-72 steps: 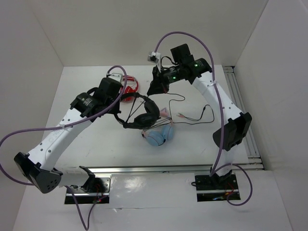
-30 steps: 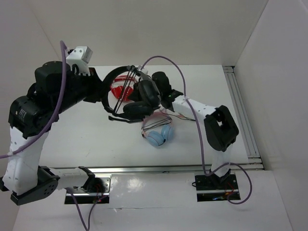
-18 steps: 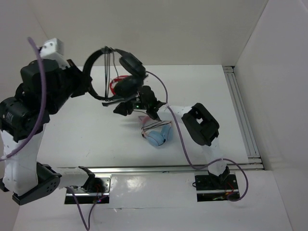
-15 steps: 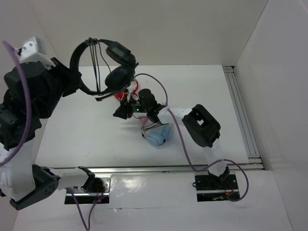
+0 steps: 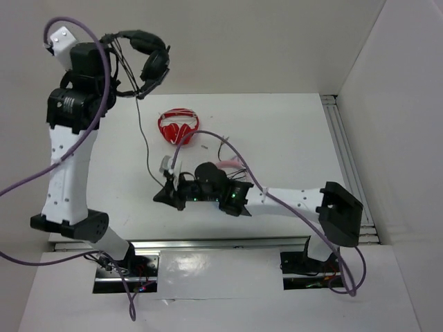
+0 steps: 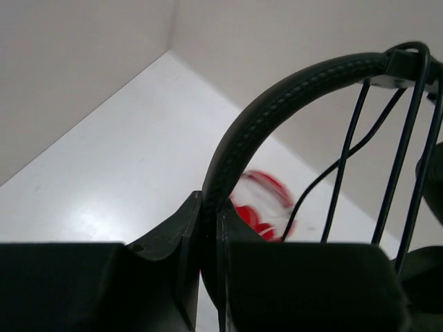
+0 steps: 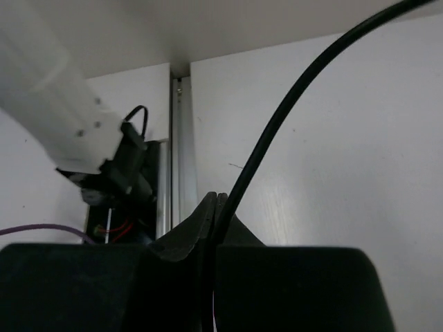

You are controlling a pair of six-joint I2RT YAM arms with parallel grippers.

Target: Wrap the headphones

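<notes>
Headphones aloft in left gripper, cable pinched in right gripper

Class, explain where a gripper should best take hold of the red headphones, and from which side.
Probably the thin headband of the red headphones: they lie flat on the table, so come straight down across the band; the earcups look too bulky.
</notes>
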